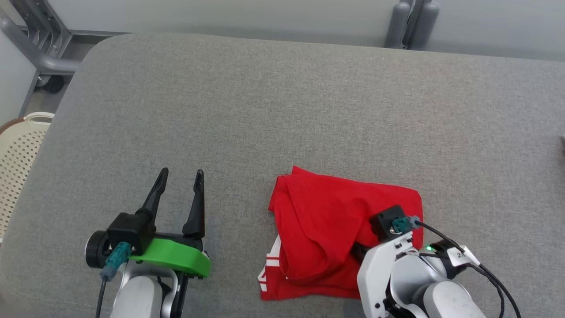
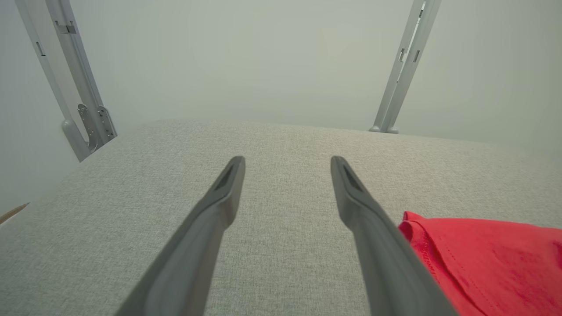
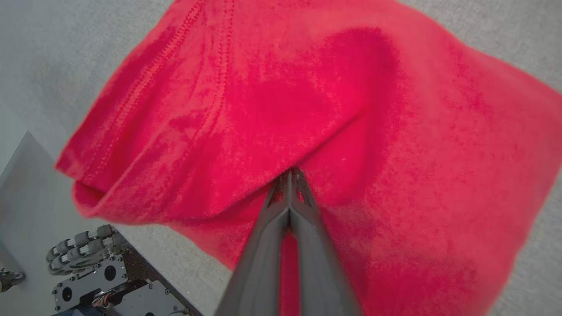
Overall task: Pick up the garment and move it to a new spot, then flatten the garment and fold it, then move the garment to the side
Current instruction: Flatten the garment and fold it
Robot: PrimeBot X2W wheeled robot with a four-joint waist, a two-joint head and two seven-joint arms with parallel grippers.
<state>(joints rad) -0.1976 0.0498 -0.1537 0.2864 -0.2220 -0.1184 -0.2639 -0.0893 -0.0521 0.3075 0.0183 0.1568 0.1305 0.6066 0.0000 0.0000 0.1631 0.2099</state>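
Note:
The red garment (image 1: 326,221) lies folded in a rough square on the grey padded table (image 1: 265,110), near the front edge and right of centre, with white print showing at its lower left corner. My right gripper (image 3: 290,173) is shut, its fingertips pinching a raised fold of the garment (image 3: 351,109) from the near side. In the head view those fingers are hidden under the cloth behind the right wrist (image 1: 393,265). My left gripper (image 1: 182,171) rests open and holds nothing, to the left of the garment and apart from it. The garment's corner (image 2: 483,254) lies beside the left gripper (image 2: 287,160).
A cream perforated basket (image 1: 17,154) stands off the table's left edge. Grey metal frame legs (image 1: 44,53) rise behind the far left corner, with another post (image 1: 410,22) at the far right. My wheeled base (image 3: 88,259) shows below the table's near edge.

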